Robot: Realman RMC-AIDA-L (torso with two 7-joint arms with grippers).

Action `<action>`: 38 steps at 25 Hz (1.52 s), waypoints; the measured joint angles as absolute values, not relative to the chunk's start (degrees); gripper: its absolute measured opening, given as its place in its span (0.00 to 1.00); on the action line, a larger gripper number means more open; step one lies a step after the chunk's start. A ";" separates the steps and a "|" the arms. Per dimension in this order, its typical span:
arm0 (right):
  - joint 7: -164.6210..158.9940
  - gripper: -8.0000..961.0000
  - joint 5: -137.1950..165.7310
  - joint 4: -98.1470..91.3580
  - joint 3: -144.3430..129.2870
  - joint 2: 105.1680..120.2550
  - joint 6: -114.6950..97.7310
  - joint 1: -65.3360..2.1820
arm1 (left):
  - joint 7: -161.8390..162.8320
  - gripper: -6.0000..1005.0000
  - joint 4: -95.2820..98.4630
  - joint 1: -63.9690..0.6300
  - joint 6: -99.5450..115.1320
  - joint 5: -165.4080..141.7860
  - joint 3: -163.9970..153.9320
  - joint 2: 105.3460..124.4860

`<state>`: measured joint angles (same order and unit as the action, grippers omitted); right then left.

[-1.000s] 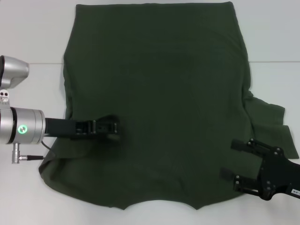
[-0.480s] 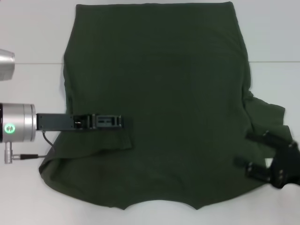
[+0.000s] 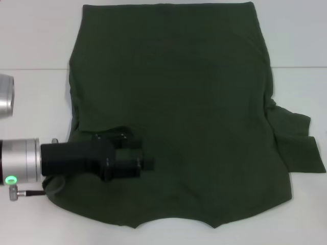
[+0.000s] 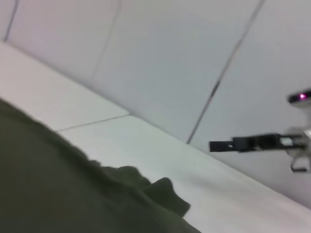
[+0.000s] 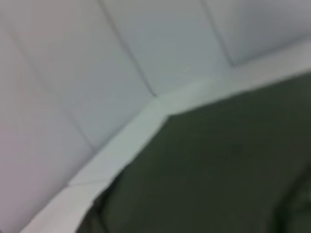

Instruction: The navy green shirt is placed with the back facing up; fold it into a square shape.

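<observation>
The navy green shirt (image 3: 173, 92) lies spread flat on the white table, curved neckline (image 3: 173, 222) toward me and hem at the far side. Its left sleeve is folded inward onto the body, and the fold edge (image 3: 115, 130) shows beside my left gripper (image 3: 145, 163), which hovers over the shirt's near-left part. The right sleeve (image 3: 299, 145) still sticks out to the side. My right gripper is outside the head view. It appears far off in the left wrist view as a thin black bar (image 4: 245, 143). Both wrist views show shirt cloth (image 4: 48, 194) (image 5: 218, 170).
The white table (image 3: 36, 41) surrounds the shirt on all sides, with a seam line (image 3: 30, 69) crossing it. The silver and black left arm (image 3: 20, 161) reaches in from the left edge. Pale wall panels (image 4: 160, 58) rise behind the table.
The left gripper rose higher and turned. The right gripper pulled back from the shirt's near-right corner and left the head view.
</observation>
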<state>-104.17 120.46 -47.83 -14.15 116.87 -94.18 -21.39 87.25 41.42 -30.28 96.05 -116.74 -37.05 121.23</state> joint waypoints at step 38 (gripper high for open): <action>-142.22 0.88 146.25 -34.86 -34.80 107.43 -74.23 -40.73 | 79.33 0.75 42.10 -27.30 98.44 -118.71 -36.91 121.81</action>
